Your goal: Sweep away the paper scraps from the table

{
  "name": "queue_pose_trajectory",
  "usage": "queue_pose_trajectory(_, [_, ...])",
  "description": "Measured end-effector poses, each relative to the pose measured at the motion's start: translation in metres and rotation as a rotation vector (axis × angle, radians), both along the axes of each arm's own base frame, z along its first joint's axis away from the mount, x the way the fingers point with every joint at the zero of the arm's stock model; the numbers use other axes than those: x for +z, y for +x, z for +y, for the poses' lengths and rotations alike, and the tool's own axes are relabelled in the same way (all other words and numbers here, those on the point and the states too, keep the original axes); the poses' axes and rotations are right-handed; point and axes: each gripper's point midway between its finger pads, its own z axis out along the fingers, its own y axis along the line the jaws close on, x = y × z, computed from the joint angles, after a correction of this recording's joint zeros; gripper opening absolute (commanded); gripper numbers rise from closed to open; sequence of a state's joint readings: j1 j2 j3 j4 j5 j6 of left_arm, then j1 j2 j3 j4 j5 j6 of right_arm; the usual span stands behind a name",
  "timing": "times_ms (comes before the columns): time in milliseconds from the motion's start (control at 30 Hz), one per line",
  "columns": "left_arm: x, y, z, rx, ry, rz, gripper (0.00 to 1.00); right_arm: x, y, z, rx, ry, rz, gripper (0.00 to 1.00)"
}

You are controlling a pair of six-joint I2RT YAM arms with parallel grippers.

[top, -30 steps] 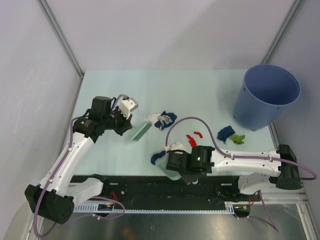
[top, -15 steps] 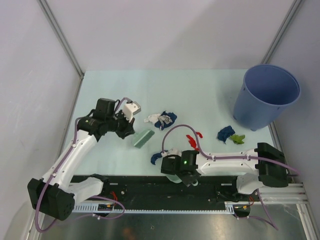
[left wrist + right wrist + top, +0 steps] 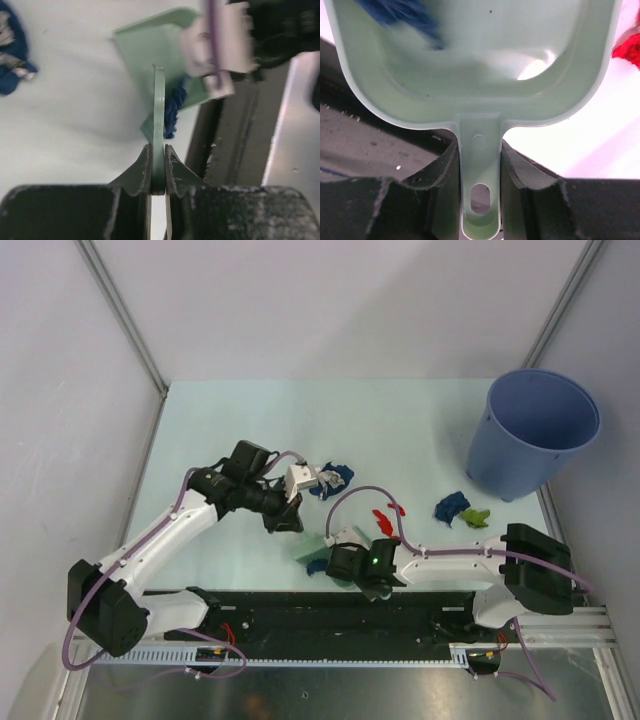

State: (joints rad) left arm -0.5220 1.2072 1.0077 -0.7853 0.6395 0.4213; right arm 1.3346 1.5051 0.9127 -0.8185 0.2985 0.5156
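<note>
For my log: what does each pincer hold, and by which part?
Left pincer: the brush, by its thin near end. Right pincer: the dustpan, by its handle.

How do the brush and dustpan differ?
The brush is thin, seen edge-on, pinched by the left arm's fingers; the dustpan is a wide shallow scoop, held at its handle by the right arm's fingers. The dustpan holds a dark blue scrap; the brush sits beside that scrap. Both are mint green.

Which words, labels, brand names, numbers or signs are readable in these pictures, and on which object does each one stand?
No text can be read in any view. The dustpan, the brush, the blue bucket and the table show plain surfaces, without a label or mark.
</note>
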Motion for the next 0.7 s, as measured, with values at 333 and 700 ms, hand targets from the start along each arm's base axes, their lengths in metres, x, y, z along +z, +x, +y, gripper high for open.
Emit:
queue_pose_trajectory(333, [0.038,-0.010,0.003,-0.032,-0.057,-0.052,0.00,-0.004,0.019,-0.002,-0.023,0.077,-0.052,0.00])
queue_pose_trajectory(700, [0.085,0.071,0.067,0.331,0.007,-0.228,0.00,0.011,-0.007,0.027,0.093,0.250,0.092,0.00])
